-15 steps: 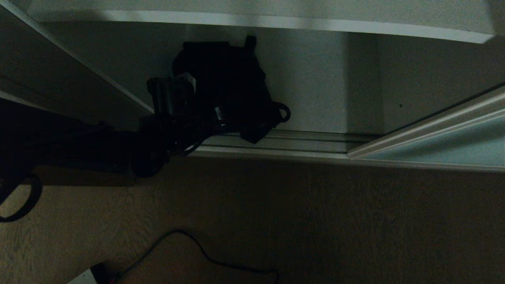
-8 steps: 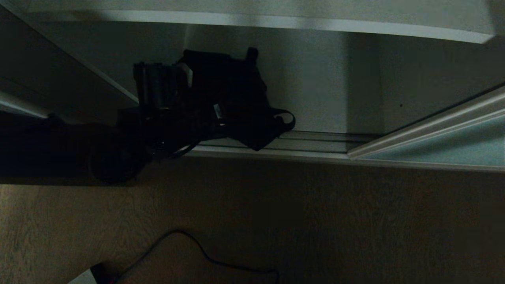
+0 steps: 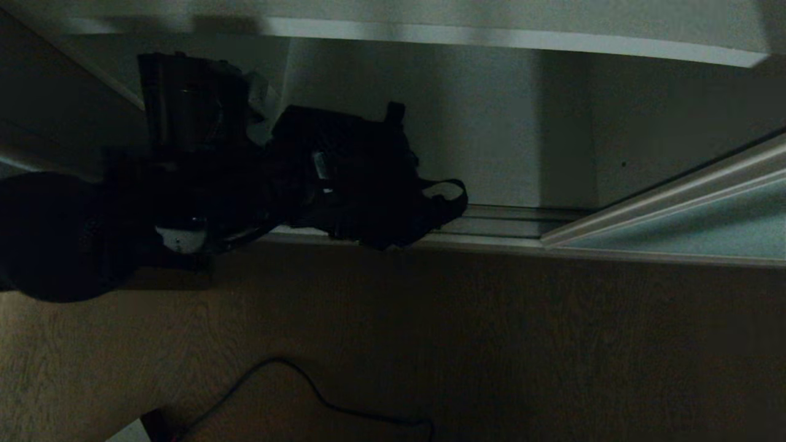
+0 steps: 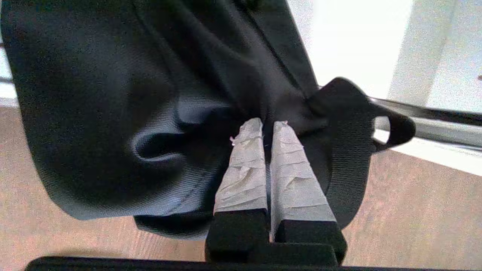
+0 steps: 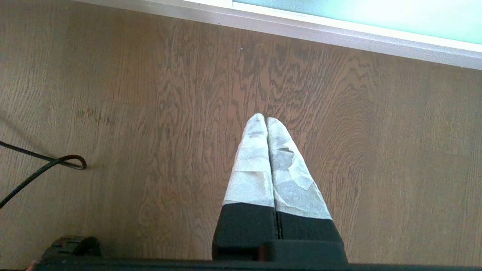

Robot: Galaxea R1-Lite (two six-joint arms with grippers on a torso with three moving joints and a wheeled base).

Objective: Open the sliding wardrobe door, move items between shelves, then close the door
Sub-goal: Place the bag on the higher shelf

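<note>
My left gripper (image 4: 268, 126) is shut on a fold of the floppy all-black bag (image 4: 113, 113), which hangs from its taped fingers (image 4: 244, 169). In the head view the bag (image 3: 368, 178) hangs over the ribbed floor track (image 3: 509, 221) at the wardrobe's open front, its strap loop (image 3: 445, 193) drooping to the right. A pale shelf (image 3: 491, 37) runs across above it. The sliding wardrobe door (image 3: 694, 230), frosted blue-green glass in a silver frame, stands pushed to the right. My right gripper (image 5: 266, 119) is shut on nothing, parked above the wooden floor. No houndstooth bag shows.
A black cable (image 3: 319, 393) snakes over the wooden floor (image 3: 522, 344) in front of the wardrobe, also seen as a cable loop (image 5: 45, 167) near my right arm. A small white object (image 3: 132, 430) lies at the lower left. The wardrobe's side wall (image 3: 92, 110) stands left of my arm.
My left arm has lifted and drawn back to the left, carrying the black bag a little outward, still above the floor track. The door and right arm have not moved.
</note>
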